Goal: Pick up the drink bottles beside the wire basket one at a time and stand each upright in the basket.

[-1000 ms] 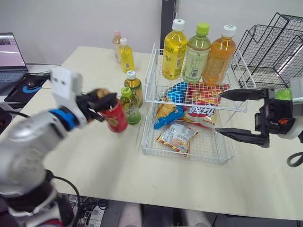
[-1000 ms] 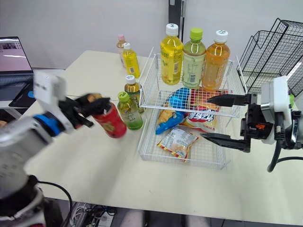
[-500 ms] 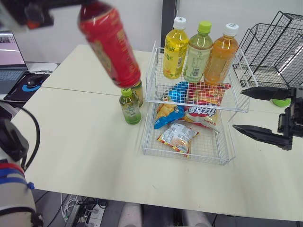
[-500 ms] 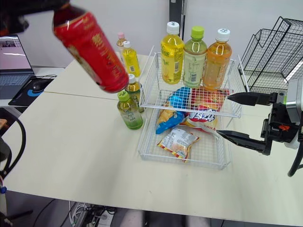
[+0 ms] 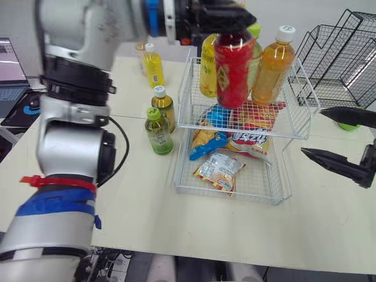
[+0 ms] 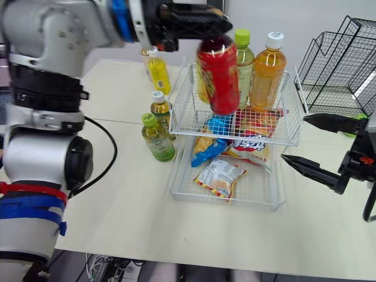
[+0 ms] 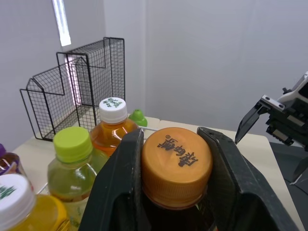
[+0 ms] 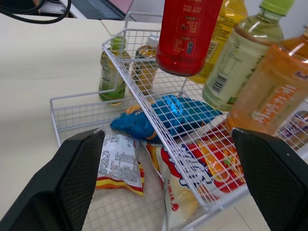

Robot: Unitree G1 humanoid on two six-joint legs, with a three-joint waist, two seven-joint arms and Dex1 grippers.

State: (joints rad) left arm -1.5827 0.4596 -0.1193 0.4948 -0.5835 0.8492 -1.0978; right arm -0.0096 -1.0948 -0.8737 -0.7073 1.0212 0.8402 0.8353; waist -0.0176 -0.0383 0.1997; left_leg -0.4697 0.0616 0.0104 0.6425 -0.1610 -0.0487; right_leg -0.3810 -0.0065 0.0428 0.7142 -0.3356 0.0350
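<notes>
My left gripper (image 5: 228,24) is shut on the orange cap (image 7: 176,159) of a red drink bottle (image 5: 234,70). The bottle hangs upright over the front of the upper tier of the white wire basket (image 5: 247,131). Behind it on that tier stand a yellow bottle (image 5: 206,70), a green bottle (image 5: 255,44) and an orange bottle (image 5: 272,64). Beside the basket's left side stand a green-capped bottle (image 5: 159,130), a white-capped amber bottle (image 5: 165,107) and a small yellow bottle (image 5: 153,66). My right gripper (image 5: 312,131) is open to the right of the basket, holding nothing.
Snack bags (image 5: 220,169) lie in the basket's lower tier. A black wire rack (image 5: 341,59) stands at the back right. A laptop (image 5: 9,70) sits at the far left. Bare tabletop (image 5: 129,194) lies in front of and left of the basket.
My left arm has swung the red bottle from high on the left across to above the basket's upper tier and turned it upright. The right gripper has drifted slightly rightward, still open.
</notes>
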